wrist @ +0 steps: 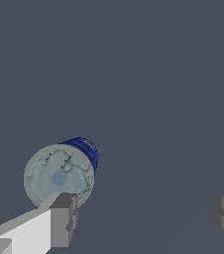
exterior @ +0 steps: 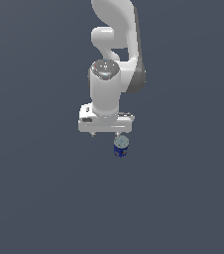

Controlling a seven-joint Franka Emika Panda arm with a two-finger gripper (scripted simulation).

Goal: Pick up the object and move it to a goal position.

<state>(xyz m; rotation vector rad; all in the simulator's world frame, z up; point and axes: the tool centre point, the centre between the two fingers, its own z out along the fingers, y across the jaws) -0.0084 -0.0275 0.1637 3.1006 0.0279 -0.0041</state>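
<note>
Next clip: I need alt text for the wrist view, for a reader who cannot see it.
A small dark blue can, seen from above with its pale silvery top facing the camera, stands on a plain grey surface. The hand is open, one grey fingertip overlapping the can's edge and the other far off, so the can is not between them.

The small cylindrical can [wrist: 62, 174] has a dark blue side and a pale silvery, mottled top with faint dark cracks and a light-blue centre. The glossy robot arm [exterior: 106, 84] is white with grey shading; its gripper [wrist: 144, 218] has grey fingertips [wrist: 64, 218]. The flat ground [exterior: 34, 198] is uniformly slate grey-blue.
</note>
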